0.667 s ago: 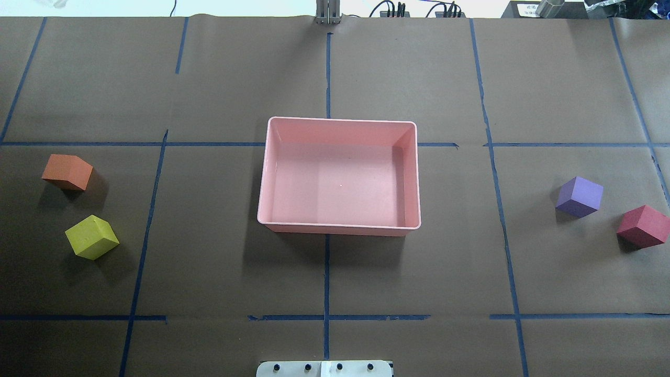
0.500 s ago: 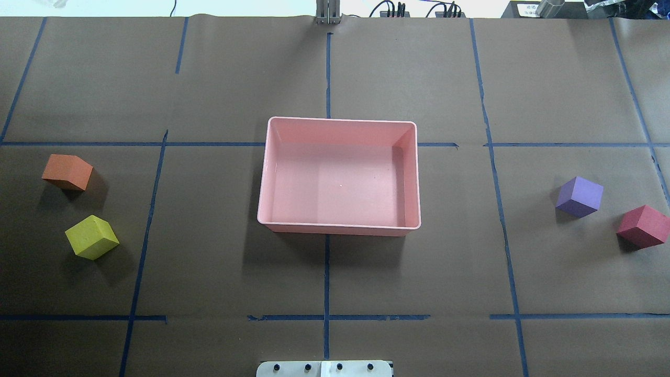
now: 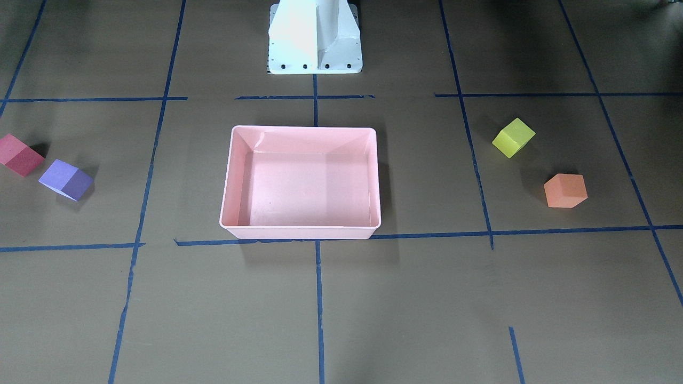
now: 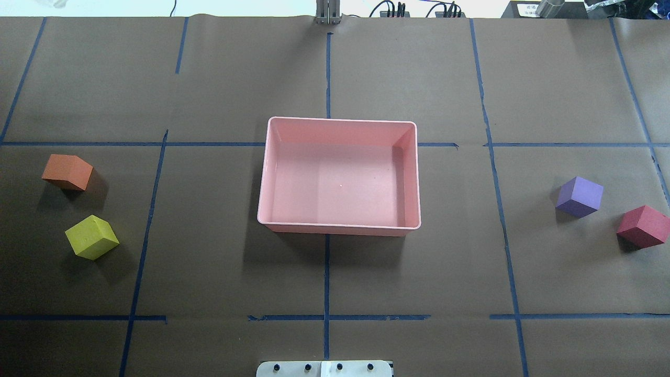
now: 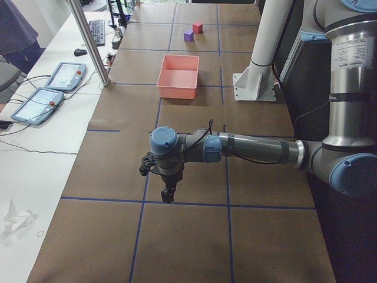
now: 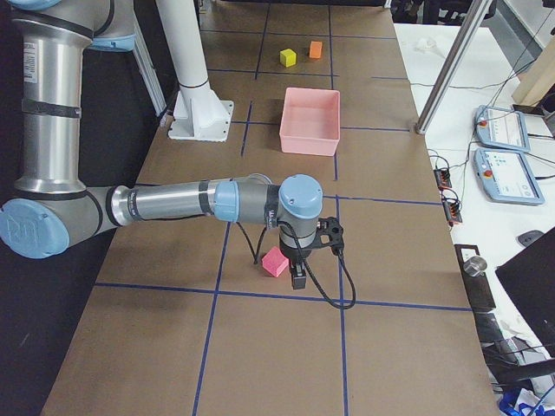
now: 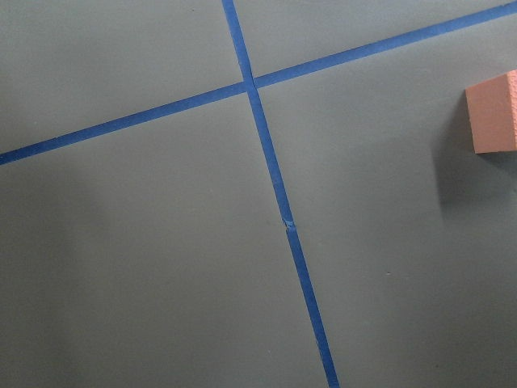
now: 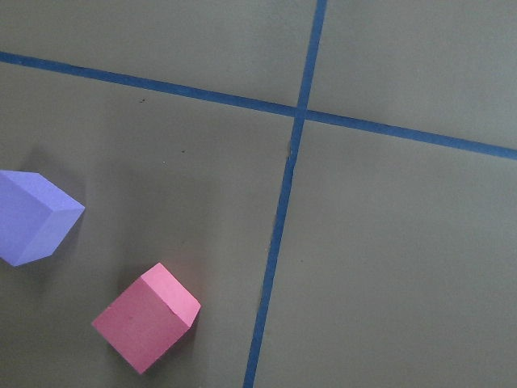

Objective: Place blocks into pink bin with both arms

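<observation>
The pink bin point(image 4: 339, 183) stands empty at the table's middle. The orange block point(image 4: 67, 172) and the yellow block point(image 4: 91, 237) lie to its left, the purple block point(image 4: 579, 196) and the red block point(image 4: 643, 226) to its right. No arm shows in the overhead view. My left gripper point(image 5: 168, 191) hangs over the table's left end; I cannot tell if it is open. Its wrist view shows the orange block point(image 7: 493, 113) at the edge. My right gripper point(image 6: 297, 273) hangs beside the red block point(image 6: 275, 261); I cannot tell its state. Its wrist view shows the purple block point(image 8: 32, 217) and the red block point(image 8: 147, 327).
The white pedestal base point(image 3: 315, 37) stands behind the bin on the robot's side. Blue tape lines cross the brown table cover. A metal post point(image 5: 88, 41) and operator tablets point(image 5: 47, 88) stand along the far side of the table.
</observation>
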